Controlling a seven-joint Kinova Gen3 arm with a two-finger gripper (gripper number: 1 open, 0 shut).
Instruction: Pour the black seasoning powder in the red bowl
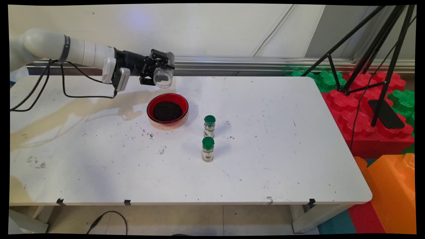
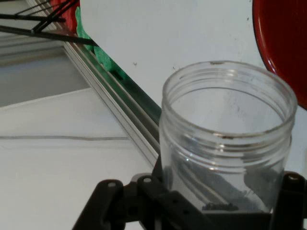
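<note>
Currently the gripper (image 1: 158,73) is closed around a clear plastic jar (image 1: 163,77), held on its side above the table (image 1: 265,159), mouth facing toward the camera and just behind the far rim of the red bowl (image 1: 167,109). Bowl holds dark granules; jar (image 2: 225,139) looks nearly empty in the hand view, only a few dark bits near the base, with the bowl's red rim (image 2: 278,43) at the upper right. Two green-capped spice bottles stand right of the bowl, one (image 1: 209,126) behind the other (image 1: 208,149), apart from it. Loose dark specks already lie on the table. Risk, as a judgement: smooth round jar could slip or rotate in the fingers; leftover grains could drop outside the bowl since the mouth sits off-centre.
</note>
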